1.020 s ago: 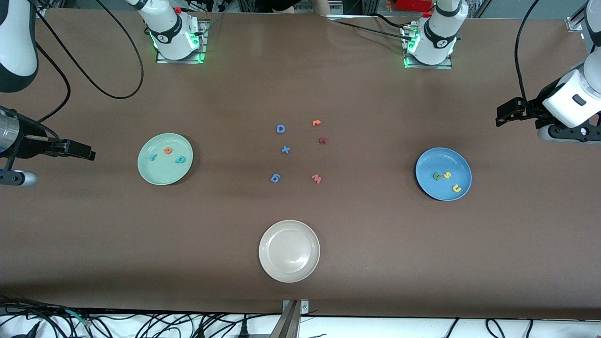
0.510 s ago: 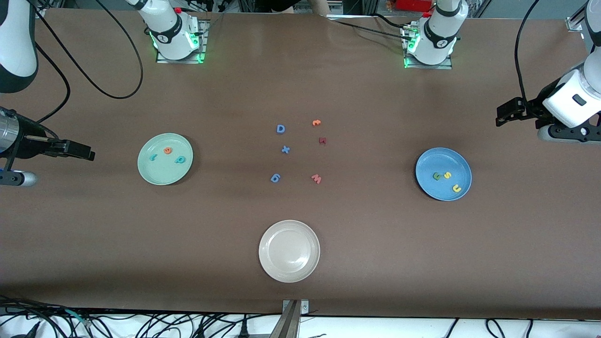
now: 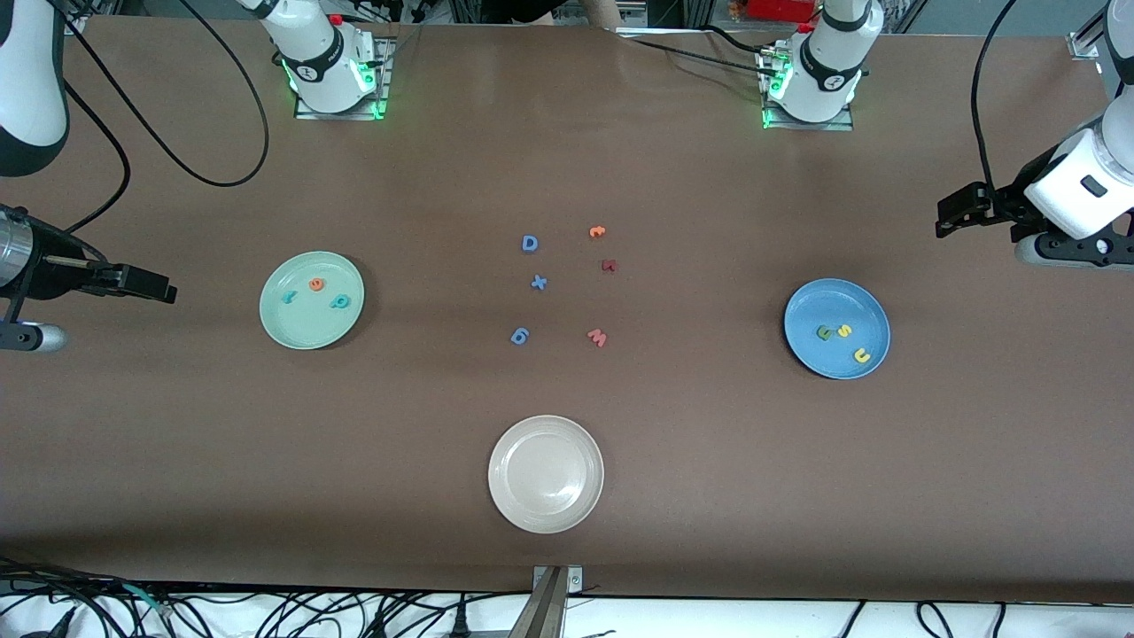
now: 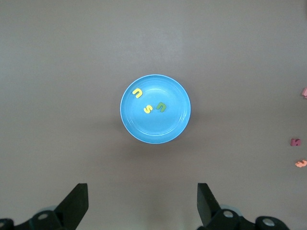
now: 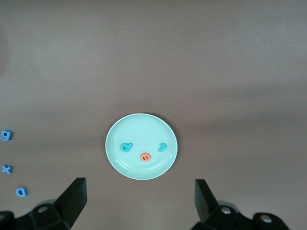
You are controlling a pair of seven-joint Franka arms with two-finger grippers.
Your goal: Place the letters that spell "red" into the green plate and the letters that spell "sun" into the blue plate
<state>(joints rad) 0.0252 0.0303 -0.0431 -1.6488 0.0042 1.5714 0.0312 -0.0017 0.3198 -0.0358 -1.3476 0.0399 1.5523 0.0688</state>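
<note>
The green plate (image 3: 306, 328) lies toward the right arm's end of the table and holds a teal r (image 3: 289, 298), an orange e (image 3: 316, 284) and a teal d (image 3: 340, 302). The blue plate (image 3: 824, 303) lies toward the left arm's end and holds a dark-green n (image 3: 825, 332), a yellow s (image 3: 845, 330) and a yellow u (image 3: 862, 356). My right gripper (image 3: 166, 291) hangs open and empty over bare table beside the green plate (image 5: 141, 127). My left gripper (image 3: 944, 219) hangs open and empty over bare table beside the blue plate (image 4: 155, 130).
A cream-white plate (image 3: 546, 514) sits nearest the front camera at mid-table. Loose letters lie in the middle: blue D (image 3: 530, 244), blue x (image 3: 539, 283), blue g (image 3: 520, 336), orange letter (image 3: 597, 232), dark-red letter (image 3: 609, 265), pink W (image 3: 597, 337).
Both arms have hardly moved. The plates and letters have not moved.
</note>
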